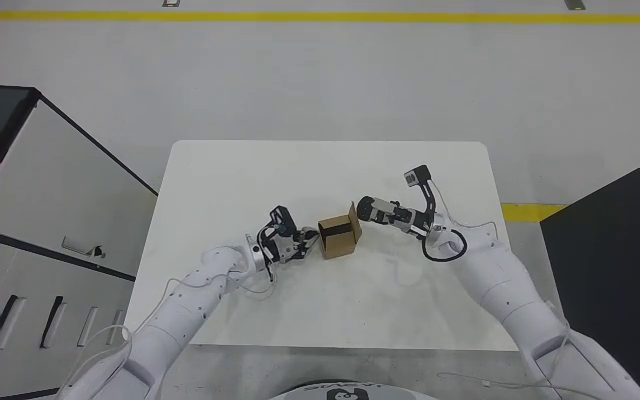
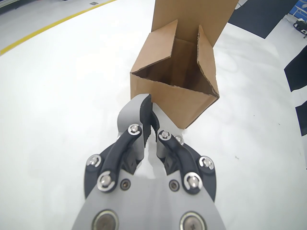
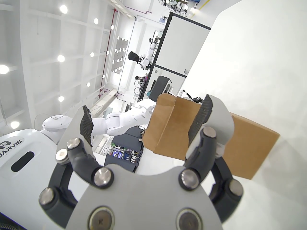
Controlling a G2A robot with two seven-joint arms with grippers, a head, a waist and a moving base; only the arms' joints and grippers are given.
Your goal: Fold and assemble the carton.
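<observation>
Closest in, my left gripper [image 2: 150,111] is clenched on nothing, its black pads nearly pressed together with only a sliver of space between them. It sits low over the white counter [image 2: 60,84]. Just ahead of its tips stands the carton [image 2: 172,96], brown cardboard, upright on the counter with its mouth open toward the top. The nearest bottom corner of the carton is right beside my left fingertips, though I cannot tell whether they touch it. Two short flaps lean inward over the opening from either side, and one long flap rises straight up on the wall farthest from this gripper.

From the top view, the carton [image 1: 340,238] lies near the middle of the counter [image 1: 300,180], between my two grippers: the left gripper [image 1: 303,243] against one side, the right gripper [image 1: 362,212] at the opposite side, up by the tall flap.

My right gripper [image 3: 146,116] is released, its fingers spread wide apart. The carton [image 3: 168,130] sits just beyond them, its upper edge in the space between the two fingers. One ribbed pad [image 3: 200,118] crosses in front of the cardboard wall; whether it presses on it I cannot tell. The other pad hangs well clear of the carton.
</observation>
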